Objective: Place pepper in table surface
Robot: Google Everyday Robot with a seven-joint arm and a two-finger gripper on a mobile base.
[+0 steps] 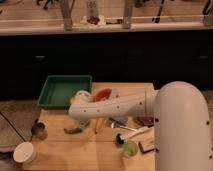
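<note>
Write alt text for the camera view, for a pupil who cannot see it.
A dark-green pepper lies on the tan table surface, beside the robot's pincer, which hangs just in front of a green tray.

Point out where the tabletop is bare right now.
Widest bare patch: the front strip of the table surface, between the white cup and the lime-green item, on the near side of the pepper. The gripper hangs beside the pepper. Crowded: right of the yellow stick, under the arm.
</note>
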